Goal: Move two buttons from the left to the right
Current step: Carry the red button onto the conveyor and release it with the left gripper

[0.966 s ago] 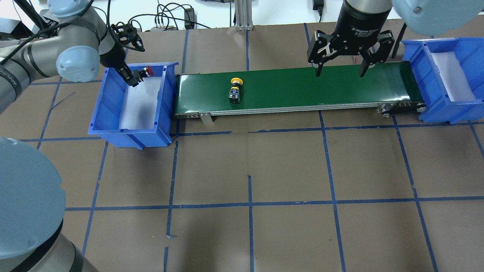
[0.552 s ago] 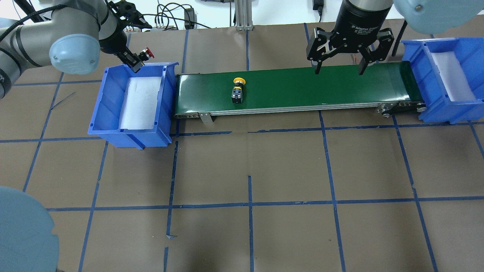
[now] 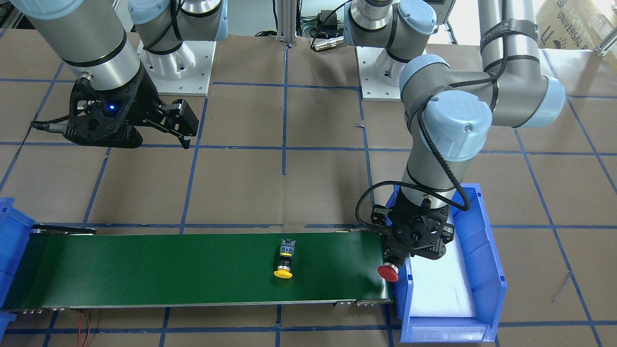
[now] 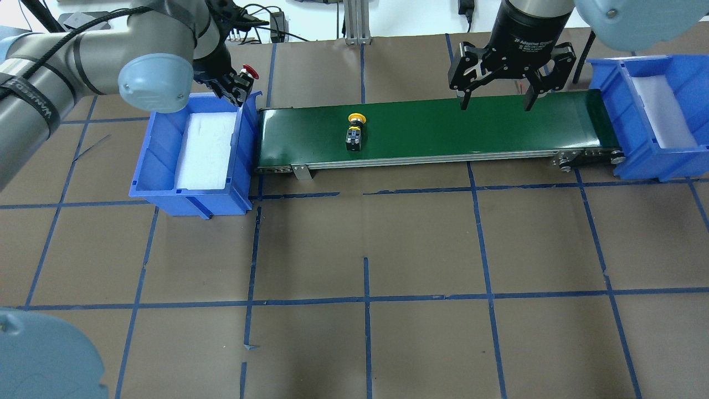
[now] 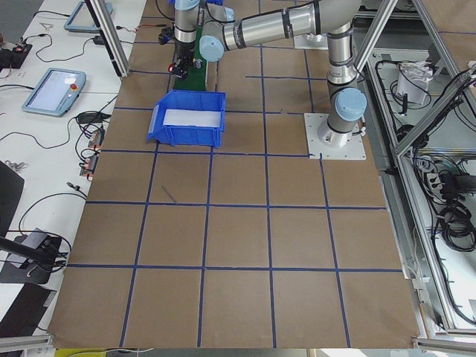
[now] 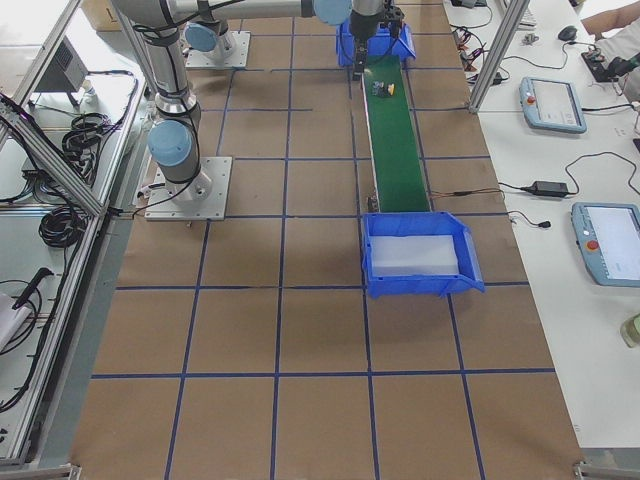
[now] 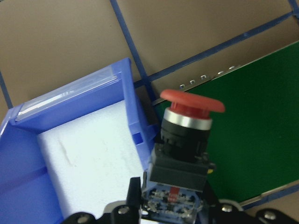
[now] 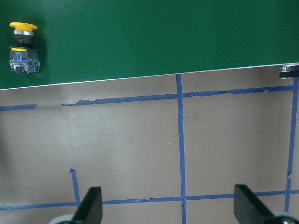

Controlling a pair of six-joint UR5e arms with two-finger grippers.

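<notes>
Since a second ago the left tool (image 4: 241, 86) has risen out of the blue left bin (image 4: 160, 160) and travelled right, so it now hangs over the bin's far right corner, beside the left end of the green conveyor belt (image 4: 471, 124). It is clenched on the red button (image 7: 184, 140), gripping the black-grey block body from both sides, with the red mushroom cap pointing away from the fingers and tilted out over the belt's edge. The wrist camera shows white foam padding (image 7: 88, 158) lining the bin floor below the button. The yellow button (image 4: 354, 133) has also drifted a little to the right; it lies on its side on the belt, left of the belt's middle, cap toward the far side, touching nothing else. The right tool (image 4: 496, 105) is in much the same place, released, its two fingers spread wide and pointing down above the table beside the right part of the belt, well apart from the yellow button. A second blue bin (image 4: 606, 111), also padded in white, sits at the belt's right end. Everything stands on a brown table (image 4: 365, 238) marked with a grid of blue tape.
</notes>
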